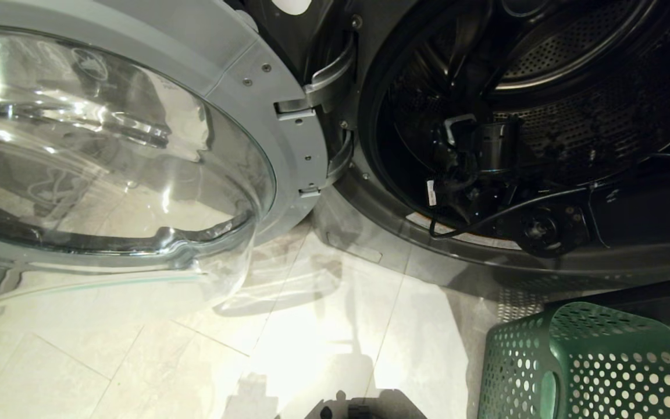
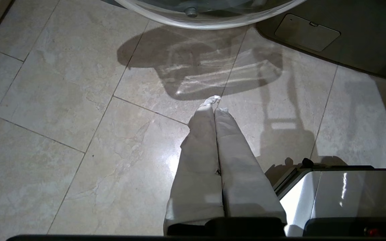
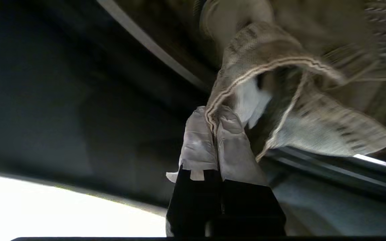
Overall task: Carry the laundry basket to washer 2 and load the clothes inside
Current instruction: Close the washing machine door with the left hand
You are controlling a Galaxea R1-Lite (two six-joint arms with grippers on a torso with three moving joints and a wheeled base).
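The dark grey washer [image 1: 370, 233] stands open and no numeral shows on it. My right arm [image 1: 489, 145] reaches into its perforated drum [image 1: 602, 116]. In the right wrist view my right gripper [image 3: 214, 115] is shut on the stitched hem of a faded denim garment [image 3: 330, 130], one of the clothes, which hangs bunched just past the fingertips. The green laundry basket [image 1: 591, 361] sits on the floor below the washer opening, at the lower right; part of its inside shows, with no clothes there. My left gripper [image 2: 214, 105] hangs shut over the floor tiles with nothing in it.
The washer's round glass door [image 1: 108, 145] is swung wide open to the left and fills that side. Pale floor tiles [image 1: 312, 349] lie between door and basket. My own white base [image 2: 347, 194] shows beside the left gripper.
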